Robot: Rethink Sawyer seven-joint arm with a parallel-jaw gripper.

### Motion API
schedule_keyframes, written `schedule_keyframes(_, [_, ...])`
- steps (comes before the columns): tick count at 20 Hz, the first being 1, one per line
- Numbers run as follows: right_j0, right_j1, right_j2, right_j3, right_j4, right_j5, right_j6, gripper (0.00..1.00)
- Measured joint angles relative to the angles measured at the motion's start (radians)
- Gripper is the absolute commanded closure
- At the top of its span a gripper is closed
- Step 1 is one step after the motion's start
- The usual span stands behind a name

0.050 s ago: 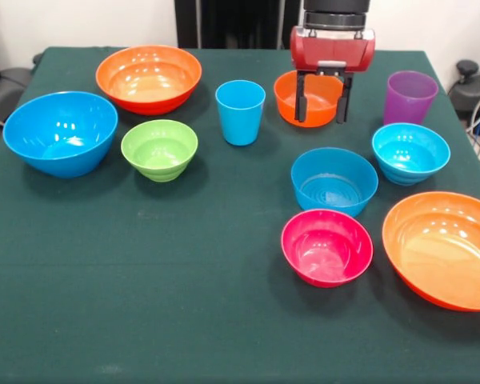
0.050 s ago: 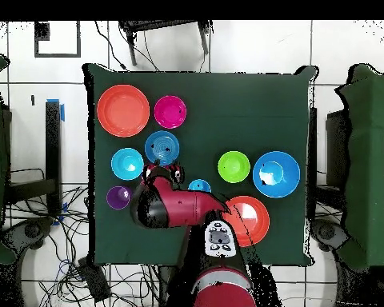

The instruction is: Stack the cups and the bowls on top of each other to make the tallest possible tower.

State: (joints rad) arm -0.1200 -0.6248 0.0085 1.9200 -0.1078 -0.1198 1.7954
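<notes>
My gripper [image 1: 323, 118] hangs open at the back of the table, its two fingers [image 1: 301, 102] spread in front of a small orange bowl [image 1: 314, 90]; whether they touch it I cannot tell. The light blue cup [image 1: 240, 112] stands to its left and the purple cup [image 1: 410, 98] to its right. A cyan bowl [image 1: 410, 152], a blue bowl [image 1: 334, 180] and a pink bowl [image 1: 326, 246] sit nearer the camera. No tower shows: every cup and bowl stands alone. In the overhead view the gripper [image 2: 165, 169] sits beside the blue bowl [image 2: 162, 146] and hides the small orange bowl.
A large orange bowl [image 1: 148, 78], a large blue bowl [image 1: 60, 132] and a green bowl [image 1: 159, 149] occupy the left side. Another large orange bowl [image 1: 444, 248] lies at the right edge. The dark green cloth [image 1: 184, 304] covers the table.
</notes>
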Motion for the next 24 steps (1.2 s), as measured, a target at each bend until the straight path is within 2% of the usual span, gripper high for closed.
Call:
schedule_keyframes(13, [0.0, 0.005, 0.003, -0.01, 0.0, 0.004, 0.0, 0.0])
schedule_keyframes(24, [-0.003, 0.01, 0.006, -0.099, 0.0, 0.102, 0.0, 0.0])
